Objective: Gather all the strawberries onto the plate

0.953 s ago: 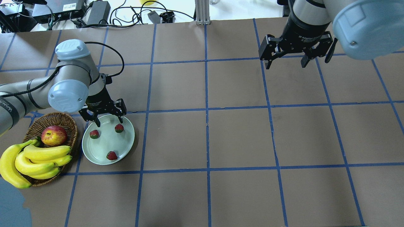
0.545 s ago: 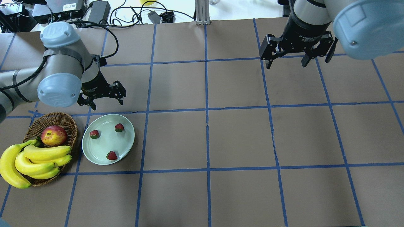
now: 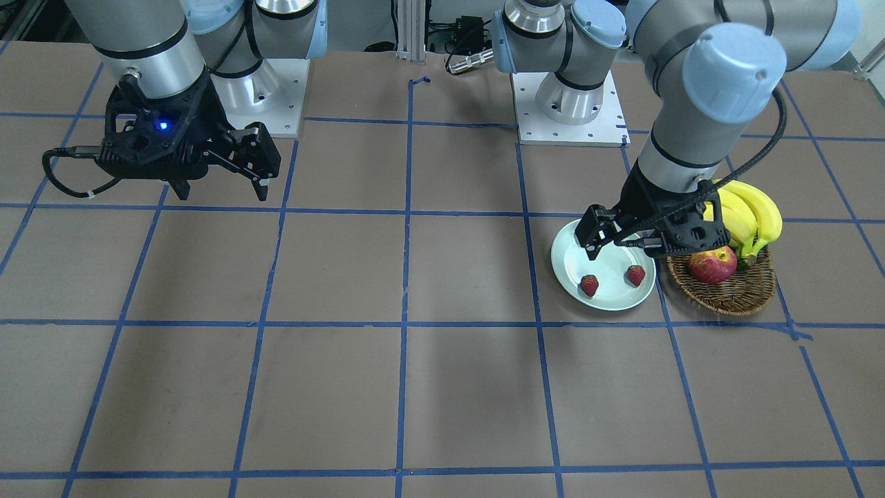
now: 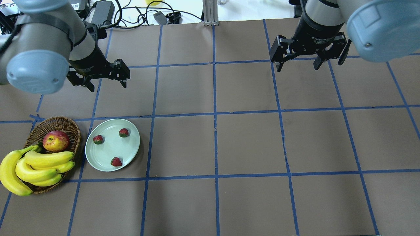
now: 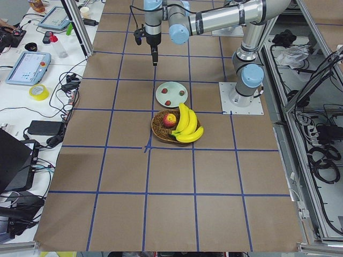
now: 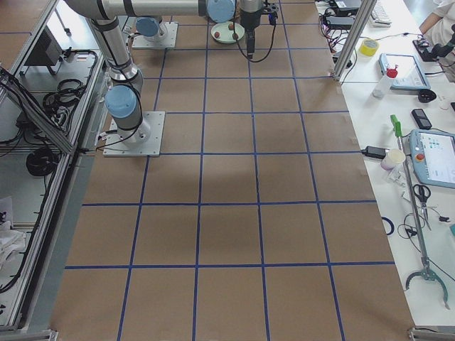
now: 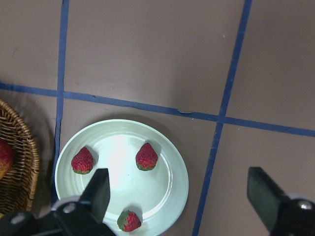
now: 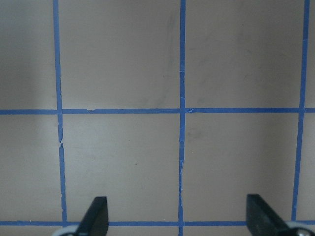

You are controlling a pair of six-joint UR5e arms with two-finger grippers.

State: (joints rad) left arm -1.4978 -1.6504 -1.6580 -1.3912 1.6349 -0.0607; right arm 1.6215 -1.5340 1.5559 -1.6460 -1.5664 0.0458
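The pale mint plate [image 4: 113, 149] sits at the left of the table and holds three strawberries [image 4: 97, 139] [image 4: 123, 132] [image 4: 116, 161]. My left gripper [image 4: 107, 84] is open and empty. It hovers high above the table, beyond the plate's far rim. The left wrist view looks down on the plate [image 7: 162, 187] and the three berries [image 7: 146, 156] between its spread fingers [image 7: 98, 191]. In the front-facing view the left gripper [image 3: 626, 250] hides one berry; two show [image 3: 589, 285]. My right gripper [image 4: 298, 67] is open and empty at the far right, over bare table.
A brown wicker basket [image 4: 70, 124] stands just left of the plate, with a red-yellow apple [image 4: 56, 140] and a bunch of bananas [image 4: 36, 165]. Cables and power units [image 4: 98, 13] lie beyond the table's far edge. A blue tape grid marks the brown table.
My left gripper has lifted from just over the plate's far rim and moved away toward the far side, staying open. The strawberries and the right arm have not moved.
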